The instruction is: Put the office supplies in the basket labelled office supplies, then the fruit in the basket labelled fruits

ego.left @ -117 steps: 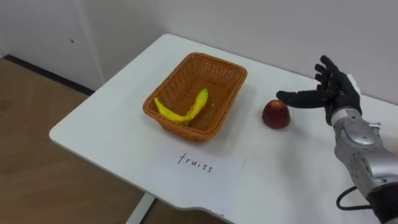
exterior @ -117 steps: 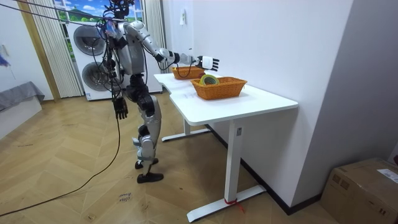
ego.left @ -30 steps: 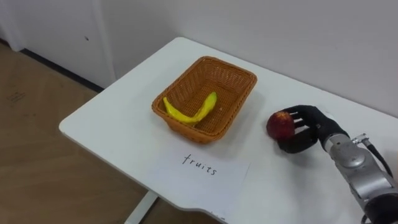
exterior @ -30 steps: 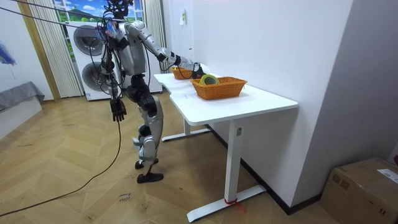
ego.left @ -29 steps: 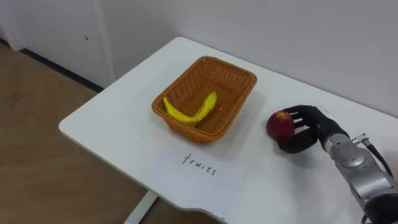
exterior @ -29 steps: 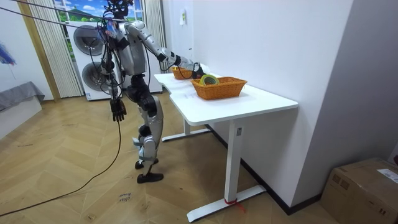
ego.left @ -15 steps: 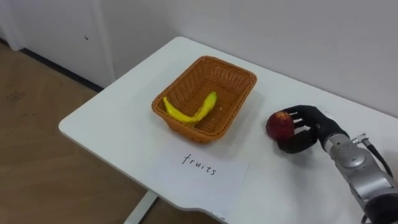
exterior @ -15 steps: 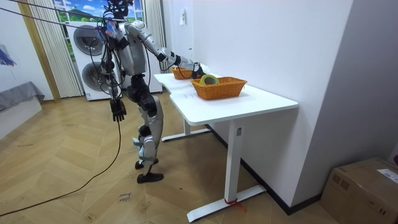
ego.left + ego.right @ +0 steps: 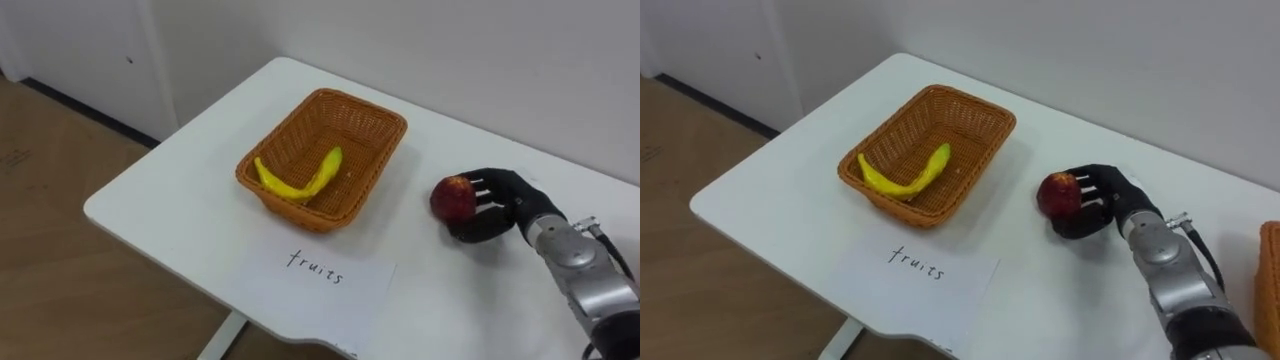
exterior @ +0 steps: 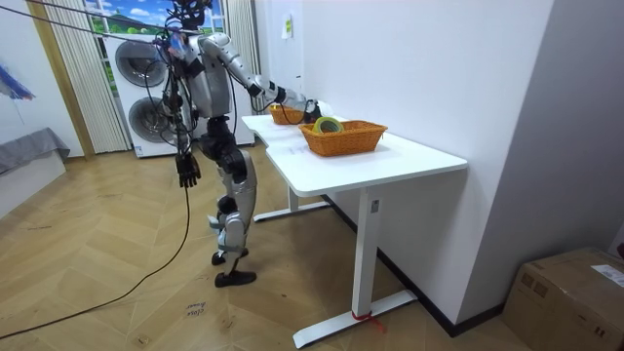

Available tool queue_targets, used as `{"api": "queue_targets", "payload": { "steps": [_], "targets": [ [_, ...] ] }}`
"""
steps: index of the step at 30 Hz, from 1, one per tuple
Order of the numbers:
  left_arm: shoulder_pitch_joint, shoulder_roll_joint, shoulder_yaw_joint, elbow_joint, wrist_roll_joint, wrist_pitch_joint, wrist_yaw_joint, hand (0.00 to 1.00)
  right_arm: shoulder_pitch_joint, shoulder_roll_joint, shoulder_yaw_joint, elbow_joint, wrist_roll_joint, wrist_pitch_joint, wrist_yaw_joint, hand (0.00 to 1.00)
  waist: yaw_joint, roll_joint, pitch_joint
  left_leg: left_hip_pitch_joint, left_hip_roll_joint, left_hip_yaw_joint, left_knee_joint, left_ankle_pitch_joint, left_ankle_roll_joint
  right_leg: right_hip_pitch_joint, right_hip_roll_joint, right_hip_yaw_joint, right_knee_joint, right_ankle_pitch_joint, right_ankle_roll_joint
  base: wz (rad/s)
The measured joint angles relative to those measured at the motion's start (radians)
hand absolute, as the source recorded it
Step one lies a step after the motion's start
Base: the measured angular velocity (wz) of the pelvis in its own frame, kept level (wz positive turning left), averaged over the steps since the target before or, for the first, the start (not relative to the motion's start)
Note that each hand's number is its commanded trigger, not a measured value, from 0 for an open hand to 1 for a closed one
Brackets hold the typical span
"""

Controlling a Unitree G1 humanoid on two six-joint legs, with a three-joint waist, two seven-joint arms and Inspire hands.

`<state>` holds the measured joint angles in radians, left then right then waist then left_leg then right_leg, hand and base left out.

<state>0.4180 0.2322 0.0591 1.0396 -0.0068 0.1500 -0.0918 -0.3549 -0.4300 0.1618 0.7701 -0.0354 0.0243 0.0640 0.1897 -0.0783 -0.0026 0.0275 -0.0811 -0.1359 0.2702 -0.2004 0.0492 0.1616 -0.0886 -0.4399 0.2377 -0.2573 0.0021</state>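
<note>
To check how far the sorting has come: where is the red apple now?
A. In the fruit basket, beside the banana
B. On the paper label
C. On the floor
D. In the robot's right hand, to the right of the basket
D: the right hand has its fingers curled round the apple, to the right of the fruit basket, where the banana lies.

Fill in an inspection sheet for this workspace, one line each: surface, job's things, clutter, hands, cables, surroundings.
Surface: white table.
Job's things: banana in the wicker basket; apple outside, to its right; second basket farther along.
Clutter: paper label before the wicker basket.
Hands: right hand curled round the apple; left hand hangs at the robot's side.
Cables: nothing seen but the robot's own.
Surroundings: washing machines, cardboard box, wooden floor.
</note>
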Motion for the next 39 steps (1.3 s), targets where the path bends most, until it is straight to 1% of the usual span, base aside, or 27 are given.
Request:
{"api": "queue_targets", "payload": {
  "steps": [2, 3, 5, 8, 10, 11, 13, 15, 16, 17, 20, 22, 24, 26, 29, 32, 34, 38, 39],
  "targets": [
    [0.001, -0.004, 0.007, -0.002, 0.001, 0.002, -0.001, 0.0, 0.0, 0.0, -0.028, -0.01, 0.001, 0.01, -0.005, 1.0, -0.008, 0.008, -0.0029, 0.001, 0.001, 0.005, -0.001, 0.0, 0.0, 0.0, -0.001, 0.002, 0.001, 0.0, 0.0, -0.03],
    [0.001, -0.009, 0.022, -0.003, 0.004, 0.002, 0.0, 0.0, 0.0, -0.002, -0.042, -0.031, 0.001, 0.023, -0.007, 1.0, -0.02, 0.012, -0.0042, 0.001, 0.0, 0.005, -0.002, 0.0, 0.0, 0.0, -0.002, 0.001, 0.004, 0.0, 0.0, 0.0],
    [-0.003, -0.015, 0.028, -0.002, 0.009, 0.002, 0.002, 0.0, 0.0, -0.003, -0.062, -0.072, 0.017, 0.034, -0.008, 1.0, -0.03, 0.016, -0.004, 0.004, 0.002, 0.012, 0.002, 0.0, 0.0, 0.0, -0.001, 0.008, 0.004, 0.0, 0.0, -0.06],
    [-0.017, -0.02, 0.028, 0.002, 0.009, 0.001, 0.003, 0.0, 0.0, -0.015, -0.068, -0.136, 0.04, 0.035, -0.008, 1.0, -0.039, 0.013, -0.0011, 0.012, 0.006, 0.022, -0.001, 0.0, 0.0, 0.003, 0.001, 0.016, 0.004, 0.0, 0.0, -0.09],
    [-0.026, -0.021, 0.027, 0.008, 0.009, -0.001, 0.003, 0.0, 0.0, -0.023, -0.068, -0.184, 0.056, 0.035, -0.008, 1.0, -0.046, 0.008, 0.0039, 0.02, 0.005, 0.025, -0.004, 0.0, 0.0, 0.011, 0.001, 0.019, -0.001, 0.0, 0.0, -0.03],
    [-0.032, -0.021, 0.027, 0.014, 0.009, -0.003, 0.003, 0.0, 0.0, -0.026, -0.068, -0.195, 0.062, 0.035, -0.008, 1.0, -0.047, 0.007, 0.0045, 0.02, 0.005, 0.025, -0.004, 0.0, 0.0, 0.011, 0.001, 0.019, -0.001, 0.0, 0.0, 0.0],
    [-0.053, -0.021, 0.025, 0.038, 0.005, -0.004, 0.004, 0.0, 0.0, -0.032, -0.068, -0.25, 0.071, 0.035, -0.008, 1.0, -0.049, 0.001, 0.0084, 0.02, 0.005, 0.025, -0.015, 0.0, 0.0, 0.009, 0.002, 0.019, -0.003, -0.001, 0.001, 0.0],
    [-0.056, -0.021, 0.023, 0.042, 0.0, -0.003, 0.004, 0.0, 0.0, -0.033, -0.068, -0.284, 0.073, 0.035, -0.008, 1.0, -0.049, -0.002, 0.0083, 0.019, 0.005, 0.024, -0.015, 0.0, 0.0, 0.01, 0.002, 0.019, -0.013, -0.001, 0.001, 0.0],
    [-0.056, -0.021, 0.023, 0.041, -0.001, -0.003, 0.007, 0.0, 0.0, -0.033, -0.068, -0.302, 0.073, 0.036, -0.008, 1.0, -0.048, -0.006, 0.0063, 0.019, 0.004, 0.022, -0.015, 0.0, 0.0, 0.011, 0.004, 0.019, -0.017, 0.0, 0.001, 0.04],
    [-0.056, -0.021, 0.023, 0.04, -0.001, -0.003, 0.01, 0.0, 0.0, -0.033, -0.068, -0.315, 0.073, 0.039, -0.008, 1.0, -0.047, -0.007, 0.0059, 0.018, 0.004, 0.022, -0.016, 0.0, 0.0, 0.011, 0.004, 0.019, -0.017, -0.001, 0.002, 0.03],
    [-0.055, -0.022, 0.016, 0.041, 0.001, -0.003, 0.015, 0.0, 0.0, -0.032, -0.065, -0.405, 0.066, 0.044, -0.008, 1.0, -0.041, -0.01, 0.0055, 0.019, 0.004, 0.023, -0.018, 0.0, 0.0, 0.01, 0.005, 0.019, -0.017, 0.0, 0.002, 0.0],
    [-0.055, -0.02, 0.016, 0.04, 0.001, -0.005, 0.015, 0.0, 0.0, -0.032, -0.065, -0.46, 0.064, 0.043, -0.007, 1.0, -0.029, -0.014, 0.0027, 0.02, 0.004, 0.023, -0.018, 0.0, 0.0, 0.011, 0.004, 0.02, -0.016, 0.0, 0.002, 0.0],
    [-0.056, -0.02, 0.017, 0.04, 0.001, -0.007, 0.013, 0.0, -0.002, -0.032, -0.064, -0.473, 0.064, 0.043, -0.007, 1.0, -0.016, -0.017, 0.0007, 0.02, 0.004, 0.022, -0.017, 0.0, 0.0, 0.012, 0.004, 0.019, -0.016, 0.0, 0.002, 0.0],
    [-0.056, -0.021, 0.016, 0.04, 0.001, -0.006, 0.012, 0.0, -0.002, -0.032, -0.063, -0.47, 0.065, 0.043, -0.006, 1.0, -0.001, -0.02, 0.0014, 0.022, 0.004, 0.02, -0.016, 0.0, 0.0, 0.013, 0.004, 0.02, -0.015, 0.0, 0.002, 0.0],
    [-0.054, -0.021, 0.016, 0.041, 0.001, -0.005, 0.012, 0.0, -0.002, -0.032, -0.052, -0.468, 0.065, 0.044, -0.005, 1.0, 0.016, -0.018, 0.0052, 0.021, 0.003, 0.015, -0.015, 0.0, 0.0, 0.016, 0.003, 0.016, -0.015, 0.0, 0.002, 0.03],
    [-0.053, -0.02, 0.016, 0.04, 0.001, -0.005, 0.015, 0.0, -0.002, -0.032, -0.012, -0.463, 0.059, 0.046, 0.0, 1.0, 0.027, -0.017, 0.0123, 0.017, 0.002, 0.004, -0.012, 0.0, 0.0, 0.018, 0.003, 0.005, -0.014, 0.0, 0.002, 0.11],
    [-0.054, -0.021, 0.016, 0.04, 0.001, -0.005, 0.015, 0.0, -0.002, -0.032, 0.012, -0.453, 0.06, 0.058, 0.006, 1.0, 0.039, -0.016, 0.0177, 0.013, 0.0, -0.004, -0.012, -0.001, 0.0, 0.019, 0.002, -0.004, -0.012, 0.0, 0.002, 0.12],
    [-0.053, -0.021, 0.016, 0.04, 0.001, -0.005, 0.014, 0.0, -0.002, -0.032, 0.016, -0.449, 0.063, 0.061, 0.024, 1.0, 0.055, -0.019, 0.0177, 0.001, -0.002, -0.007, 0.001, -0.001, 0.0, 0.018, 0.002, -0.018, -0.011, 0.0, 0.002, 0.11],
    [-0.053, -0.021, 0.016, 0.041, 0.007, -0.004, 0.014, 0.0, -0.002, -0.032, 0.016, -0.449, 0.068, 0.062, 0.024, 1.0, 0.067, -0.02, 0.0172, 0.002, -0.002, -0.009, 0.002, -0.001, 0.0, 0.018, 0.002, -0.018, -0.011, 0.0, 0.002, 0.04]
  ]
}}
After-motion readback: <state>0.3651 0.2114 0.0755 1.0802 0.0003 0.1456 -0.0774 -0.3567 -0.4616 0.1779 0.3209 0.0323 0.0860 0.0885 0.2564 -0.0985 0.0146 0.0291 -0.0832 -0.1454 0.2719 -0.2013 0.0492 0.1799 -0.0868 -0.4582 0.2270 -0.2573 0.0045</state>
